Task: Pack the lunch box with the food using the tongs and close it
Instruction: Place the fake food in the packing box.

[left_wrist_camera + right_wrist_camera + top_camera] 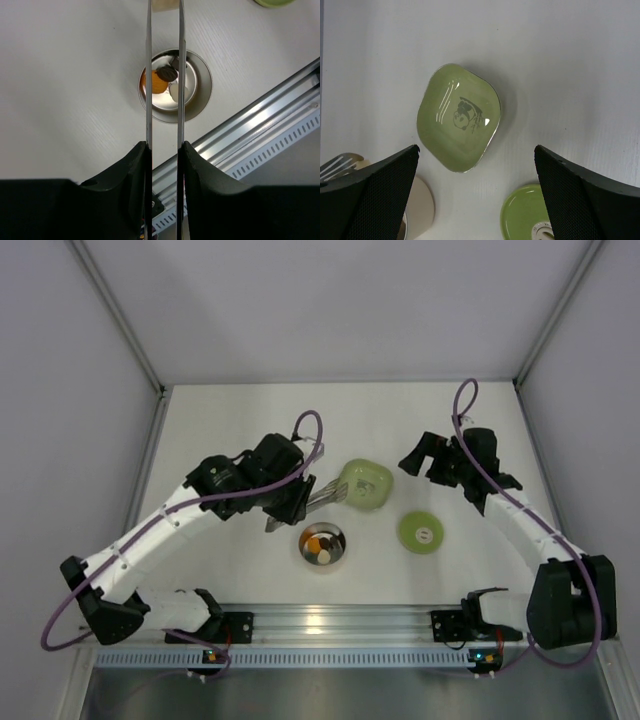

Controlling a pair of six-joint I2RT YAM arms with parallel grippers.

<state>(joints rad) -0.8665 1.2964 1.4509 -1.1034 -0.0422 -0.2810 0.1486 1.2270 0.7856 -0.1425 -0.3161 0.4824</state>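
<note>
The lunch box (323, 545) is a small steel bowl standing open near the front middle, with the food (320, 544) inside it. In the left wrist view the lunch box (201, 85) holds an orange piece (156, 83), a dark brown piece (167, 74) and a whitish one (175, 91). Its green lid (421, 532) lies flat to the right, also the lid (522, 216). My left gripper (290, 502) is shut on the tongs (325, 497). Their two arms (148, 75) run parallel over the bowl, tips towards the dish. My right gripper (420, 456) hangs open and empty.
A pale green rounded-square dish (364, 484) with a panda print sits behind the bowl; under my right gripper (476, 152) the dish (459, 117) shows nothing in it. An aluminium rail (330, 622) runs along the table's near edge. White walls enclose the sides and back.
</note>
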